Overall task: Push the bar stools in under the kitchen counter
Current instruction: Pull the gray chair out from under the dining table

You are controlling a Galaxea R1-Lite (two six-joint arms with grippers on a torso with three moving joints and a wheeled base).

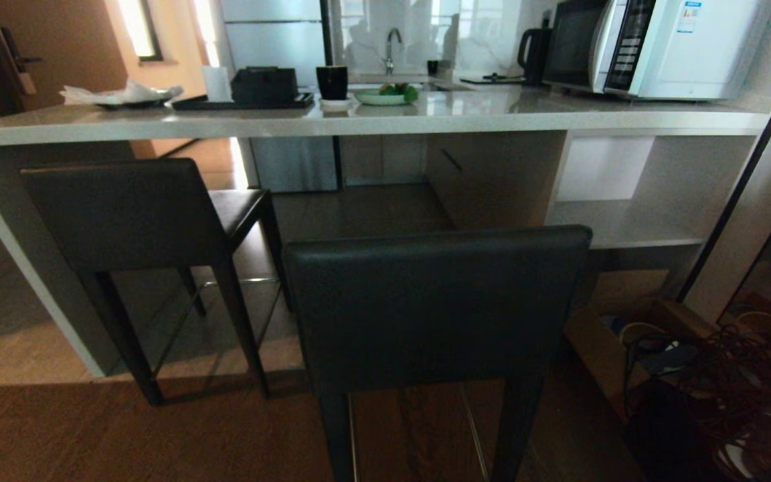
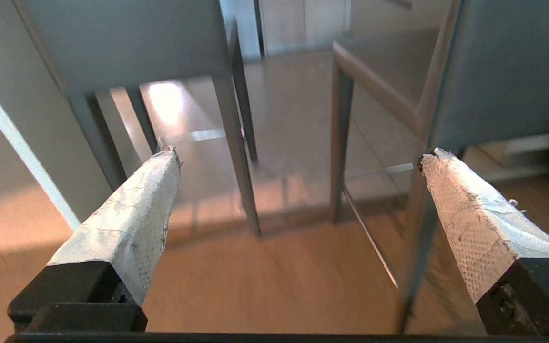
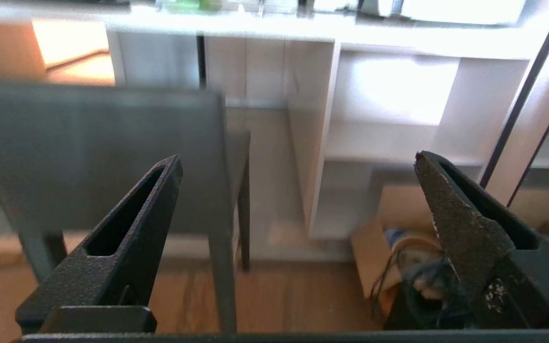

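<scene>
While both my left gripper (image 2: 298, 152) and right gripper (image 3: 298, 159) stand wide and empty, I log the bar stools (image 1: 436, 304) ahead of the jaws, short of the kitchen counter (image 1: 372, 117): rigid, probably top-heavy, likely tippy; push at the backrest.

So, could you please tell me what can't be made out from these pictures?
- Nearer dark leather bar stool: its feet are cut off by the head view's lower edge; its backrest hides the seat.
- Green items in the pale dish on the pale stone kitchen counter: too small to identify.
- Both arms: outside the head view.
- Cardboard box contents: blurred, behind the right end effector.
</scene>
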